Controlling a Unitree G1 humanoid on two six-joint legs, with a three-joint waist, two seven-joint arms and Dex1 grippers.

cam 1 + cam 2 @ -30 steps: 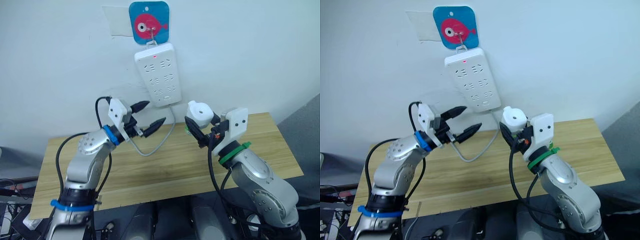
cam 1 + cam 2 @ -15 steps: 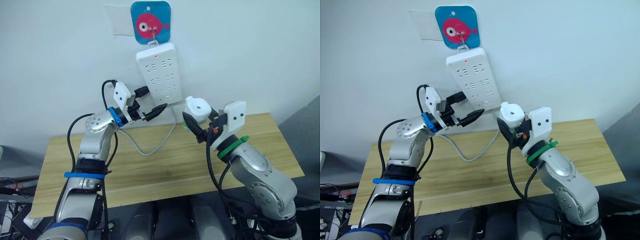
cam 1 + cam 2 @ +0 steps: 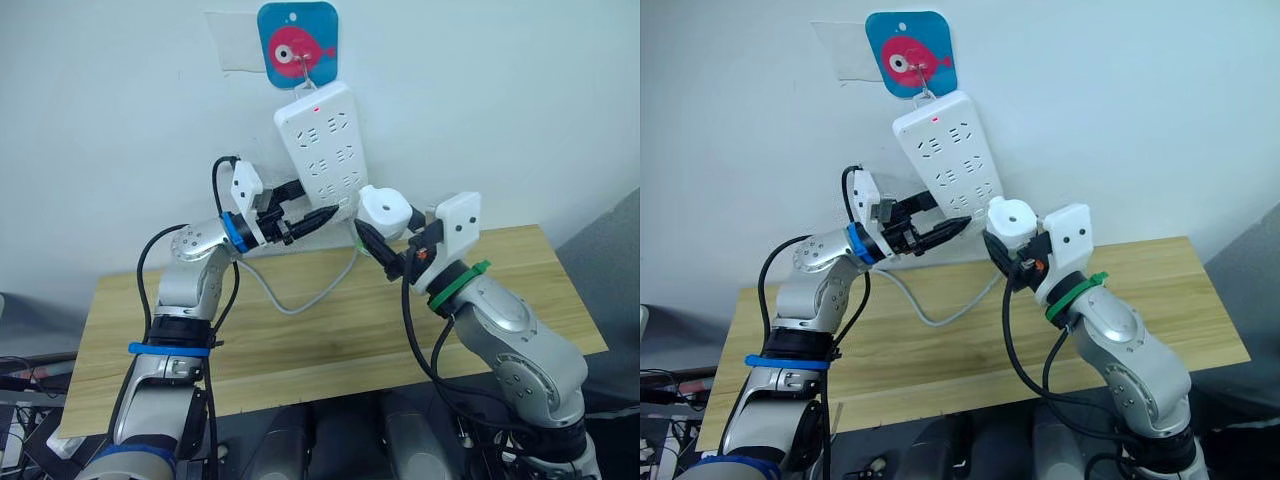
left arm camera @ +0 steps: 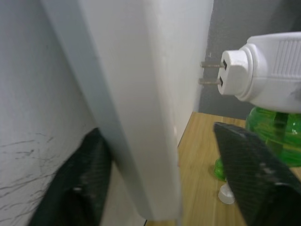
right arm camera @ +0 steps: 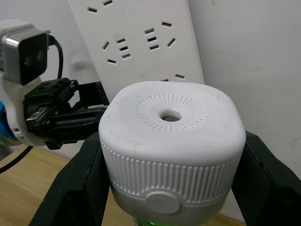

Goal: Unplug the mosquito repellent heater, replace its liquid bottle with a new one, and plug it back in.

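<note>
Right tool (image 3: 378,240) pinches heater (image 3: 384,209), prongs just short of power strip (image 3: 325,135). Left tool (image 3: 312,207) spread around strip's lower end, bracing it. Step: plugging back in. Next: align prongs with socket, push home.

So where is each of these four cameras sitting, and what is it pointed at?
Left eye: head, looking down at both arms, the power strip and the table.
Right eye: beside it, same scene.
Left wrist: on the left arm, looking along the left gripper straddling the strip's edge.
Right wrist: on the right arm, looking over the heater in the right gripper.
All share strip and heater.
</note>
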